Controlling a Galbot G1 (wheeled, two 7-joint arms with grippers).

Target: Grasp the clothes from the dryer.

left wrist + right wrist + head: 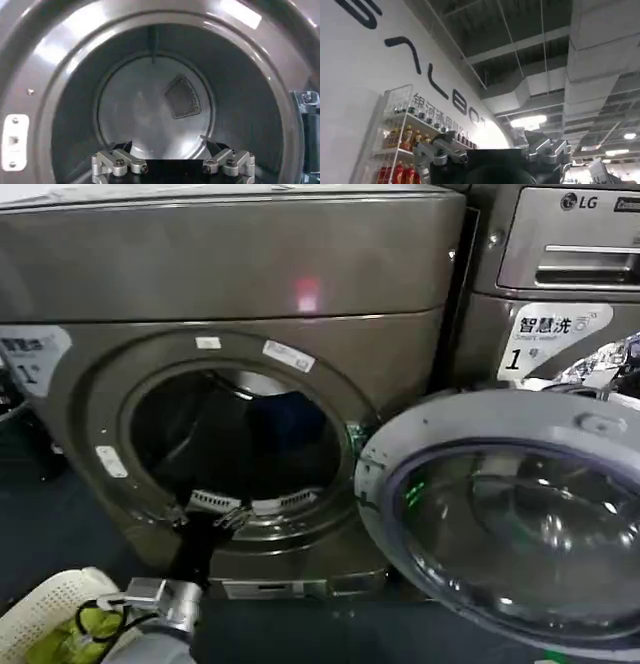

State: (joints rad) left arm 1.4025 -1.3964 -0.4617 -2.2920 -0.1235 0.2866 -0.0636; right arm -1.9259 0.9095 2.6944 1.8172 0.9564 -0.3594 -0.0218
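One arm at work: left arm reaches up from below dryer (250,284), wrist level with porthole's lower rim. Left tool (232,509) at drum mouth, fingers spread open, gripping nothing. No clothes seen inside drum. Dryer door (520,514) swung open. Right tool (492,155) aimed at ceiling, fingers apart, empty.

We see the dryer (240,384), a large bronze-grey front-loader, filling the left and centre of the head view, with a small red-pink light glowing on its upper panel. Its round door (520,524) hangs swung open at lower right. Inside the dark drum, no clothes show.
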